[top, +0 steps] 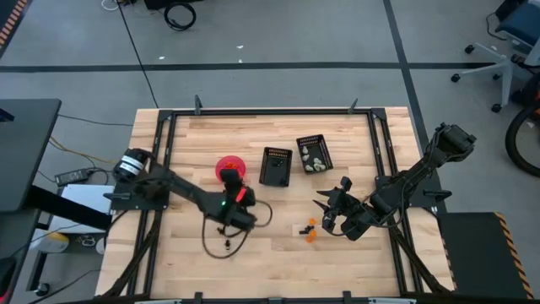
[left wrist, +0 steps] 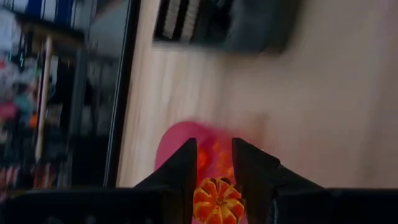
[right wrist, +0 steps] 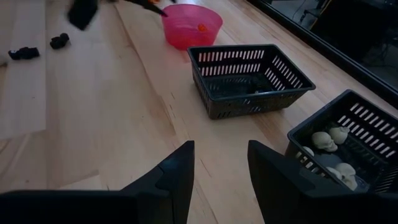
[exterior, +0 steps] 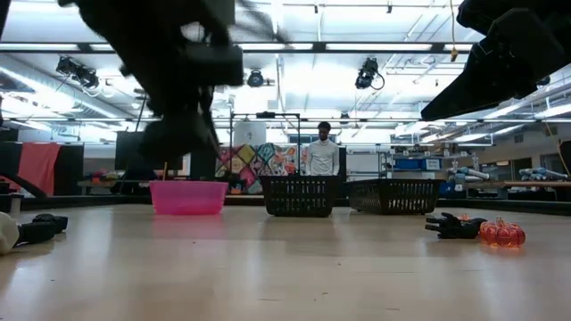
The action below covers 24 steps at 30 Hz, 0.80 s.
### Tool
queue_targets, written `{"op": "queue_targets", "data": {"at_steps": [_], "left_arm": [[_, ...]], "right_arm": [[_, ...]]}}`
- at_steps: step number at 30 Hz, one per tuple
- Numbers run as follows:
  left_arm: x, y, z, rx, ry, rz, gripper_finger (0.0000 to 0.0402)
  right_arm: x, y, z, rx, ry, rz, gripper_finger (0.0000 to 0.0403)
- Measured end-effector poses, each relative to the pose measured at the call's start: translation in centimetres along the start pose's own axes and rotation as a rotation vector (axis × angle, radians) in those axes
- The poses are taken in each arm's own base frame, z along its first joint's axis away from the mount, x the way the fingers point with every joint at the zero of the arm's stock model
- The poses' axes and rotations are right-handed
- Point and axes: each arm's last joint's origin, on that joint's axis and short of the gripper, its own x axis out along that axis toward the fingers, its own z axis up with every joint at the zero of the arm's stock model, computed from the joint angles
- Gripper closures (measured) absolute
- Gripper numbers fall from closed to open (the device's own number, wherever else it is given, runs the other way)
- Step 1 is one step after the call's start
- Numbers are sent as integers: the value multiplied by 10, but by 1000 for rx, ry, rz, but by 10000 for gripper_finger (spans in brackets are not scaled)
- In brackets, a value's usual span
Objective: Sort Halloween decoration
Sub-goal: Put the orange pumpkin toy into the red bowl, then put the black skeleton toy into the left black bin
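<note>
One pink bowl (top: 229,166), two black baskets (top: 276,165), left gripper (left wrist: 214,186) grasping one orange pumpkin (left wrist: 217,200), right gripper (right wrist: 221,168) released.

Bright ceiling lights; left wrist view motion-blurred.

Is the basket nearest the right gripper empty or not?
Not empty. In the right wrist view, pale skull trinkets lie inside the basket.

Orange pumpkin trinket (left wrist: 217,200) (ribbed) above pink bowl (left wrist: 177,144)
</note>
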Motion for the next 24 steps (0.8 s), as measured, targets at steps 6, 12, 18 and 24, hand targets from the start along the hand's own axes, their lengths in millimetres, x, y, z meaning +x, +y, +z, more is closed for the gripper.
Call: {"op": "queue_targets", "data": {"at_steps": [6,12,18,24], "left_arm": [[35,18,-9,-66,126,31,305],[57,31,-11,-188,212,-16,305],[62,34,-11,-257,235,-29,270],[61,34,-9,-274,223,-33,228]], "right_arm": [[0,0,0,0,0,1,250],[0,0,0,-1,0,0,250],[0,0,0,-5,0,0,250],[0,0,0,-5,1,0,250]]}}
